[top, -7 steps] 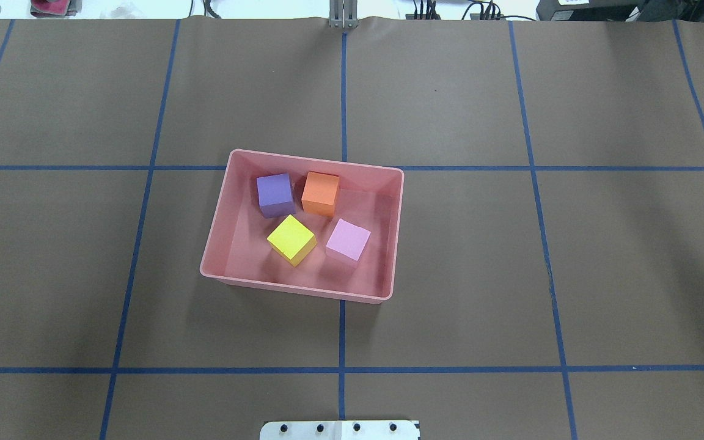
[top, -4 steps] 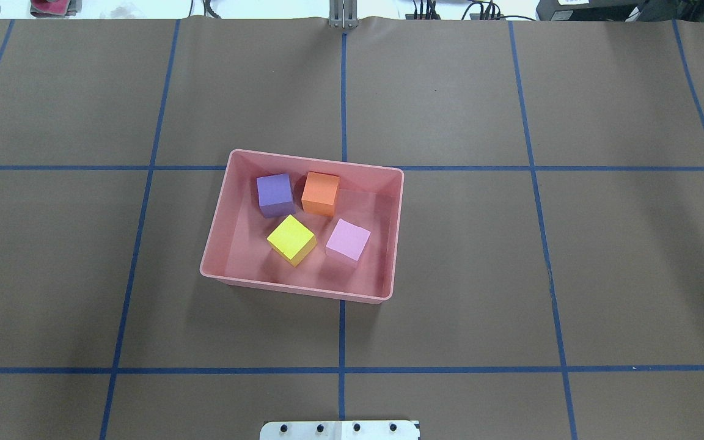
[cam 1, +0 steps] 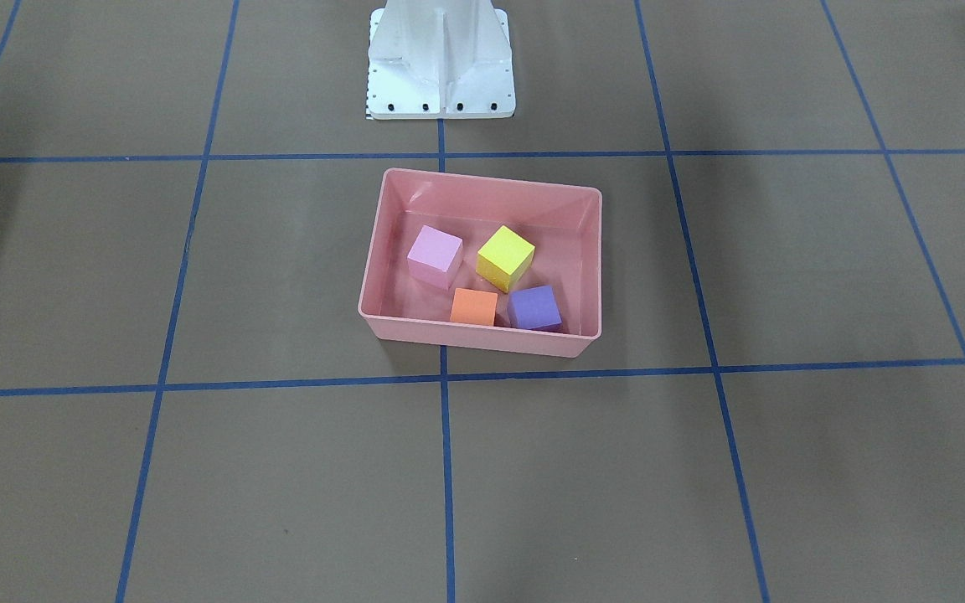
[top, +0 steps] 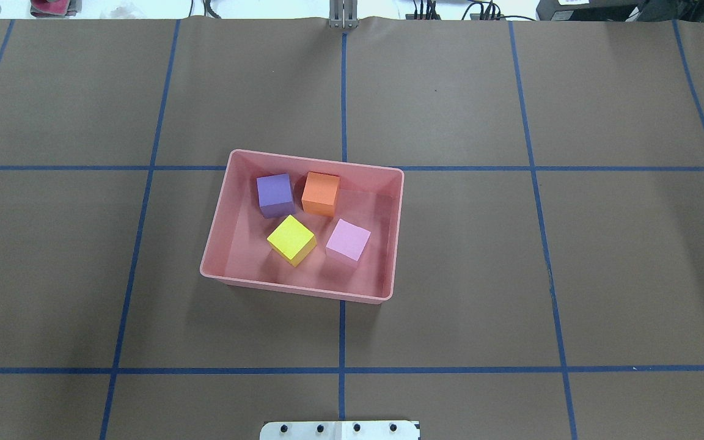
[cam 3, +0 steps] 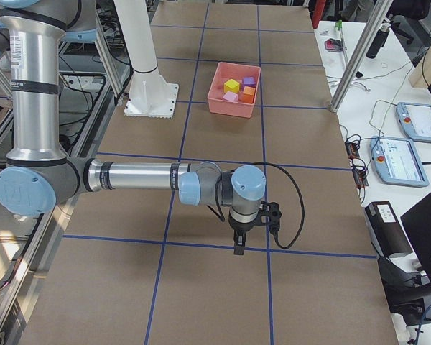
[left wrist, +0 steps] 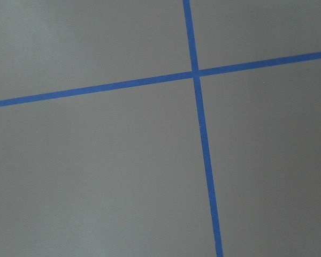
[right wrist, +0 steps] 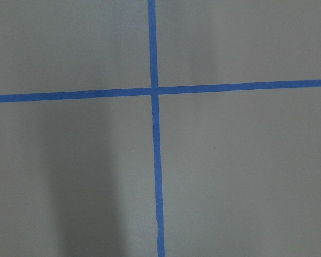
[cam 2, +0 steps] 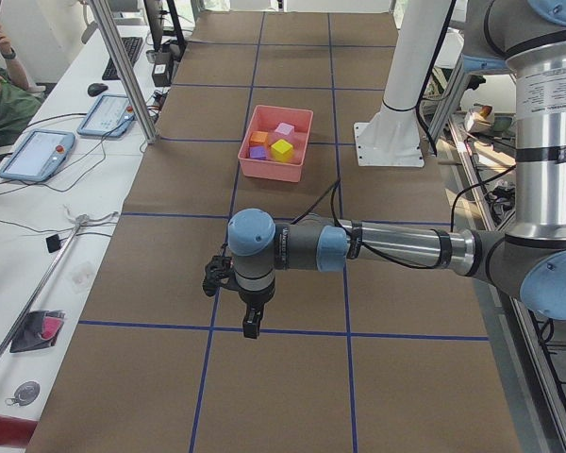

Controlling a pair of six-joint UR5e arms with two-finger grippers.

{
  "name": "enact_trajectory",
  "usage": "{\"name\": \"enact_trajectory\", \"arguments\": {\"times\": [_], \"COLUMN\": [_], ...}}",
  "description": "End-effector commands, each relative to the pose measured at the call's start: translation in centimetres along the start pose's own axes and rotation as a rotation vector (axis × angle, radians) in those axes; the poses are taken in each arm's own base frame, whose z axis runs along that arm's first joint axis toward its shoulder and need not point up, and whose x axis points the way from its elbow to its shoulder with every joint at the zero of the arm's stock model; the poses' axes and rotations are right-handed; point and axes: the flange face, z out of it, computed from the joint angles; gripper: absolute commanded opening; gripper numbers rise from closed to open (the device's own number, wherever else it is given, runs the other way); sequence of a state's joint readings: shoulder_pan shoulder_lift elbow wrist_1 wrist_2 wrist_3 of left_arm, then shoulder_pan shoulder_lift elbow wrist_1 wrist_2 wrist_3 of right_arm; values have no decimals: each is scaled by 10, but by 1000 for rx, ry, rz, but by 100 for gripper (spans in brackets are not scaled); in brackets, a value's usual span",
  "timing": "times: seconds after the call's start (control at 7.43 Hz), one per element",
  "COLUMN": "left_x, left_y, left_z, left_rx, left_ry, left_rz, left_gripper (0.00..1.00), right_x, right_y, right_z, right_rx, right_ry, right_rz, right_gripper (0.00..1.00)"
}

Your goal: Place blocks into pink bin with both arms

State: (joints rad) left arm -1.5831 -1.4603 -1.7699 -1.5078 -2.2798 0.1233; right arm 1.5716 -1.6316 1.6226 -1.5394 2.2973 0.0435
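Note:
The pink bin [top: 217, 244] [cam 1: 374, 276] sits near the table's middle. In it lie the purple block [top: 275, 194] [cam 1: 534, 306], the orange block [top: 320, 192] [cam 1: 474, 306], the yellow block [top: 291, 239] [cam 1: 505, 257] and the light pink block [top: 348, 240] [cam 1: 434, 255]. The bin also shows in the left side view [cam 2: 297, 165] and the right side view [cam 3: 217, 100]. My left gripper [cam 2: 250, 326] hangs over the table far from the bin; my right gripper [cam 3: 238, 246] likewise. Each shows only in a side view, so I cannot tell whether they are open or shut.
Brown paper with blue tape lines covers the table [top: 511, 256]. The white robot base [cam 1: 441, 67] stands behind the bin. An operator [cam 2: 0, 94] sits at a side desk with tablets [cam 2: 38, 156]. Both wrist views show only bare paper and tape crossings.

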Motion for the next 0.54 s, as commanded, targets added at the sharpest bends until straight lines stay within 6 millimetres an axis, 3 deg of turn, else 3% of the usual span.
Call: {"name": "enact_trajectory", "arguments": {"times": [0.0,0.4], "left_x": [-2,-4], "left_y": [0,-1], "left_z": [3,6], "left_rx": [-7,-11], "left_ry": [2,3], "left_rz": [-5,-8], "left_gripper": [100,100], "right_x": [19,9], "right_y": [2,-3], "right_z": [14,9], "right_rx": [18,27], "right_ry": [-4,-55], "right_rz": [-13,-22], "right_gripper": [100,100]}}
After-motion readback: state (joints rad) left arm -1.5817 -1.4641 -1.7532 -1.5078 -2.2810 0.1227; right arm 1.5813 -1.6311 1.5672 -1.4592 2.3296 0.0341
